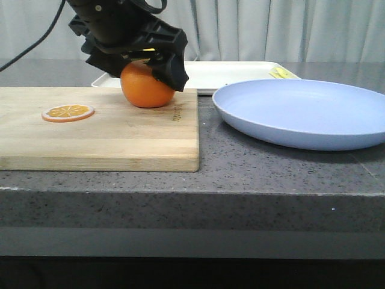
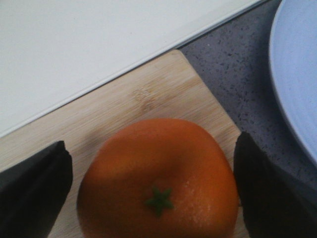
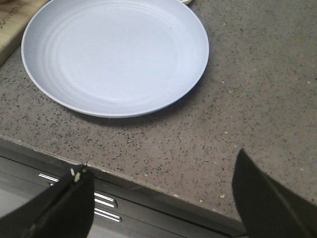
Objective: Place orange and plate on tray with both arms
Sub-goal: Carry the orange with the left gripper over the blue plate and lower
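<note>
The orange (image 1: 146, 87) rests on the wooden cutting board (image 1: 120, 135), near its far right corner. My left gripper (image 1: 149, 71) is down over it, one black finger on each side. In the left wrist view the orange (image 2: 158, 178) sits stem-up between the fingers (image 2: 34, 193), with a thin gap on one side, so the gripper (image 2: 153, 193) is open around it. The lavender-blue plate (image 1: 301, 111) lies on the counter to the right. My right gripper (image 3: 163, 198) is open and empty above the counter's front edge, short of the plate (image 3: 114, 54). The cream tray (image 1: 222, 72) lies behind.
A thin orange slice (image 1: 68, 112) lies on the left part of the cutting board. A small yellow item (image 1: 283, 73) sits on the tray's right end. The tray's rim (image 2: 148, 54) runs just beyond the board's far edge. The plate's edge (image 2: 297, 74) is close to the board.
</note>
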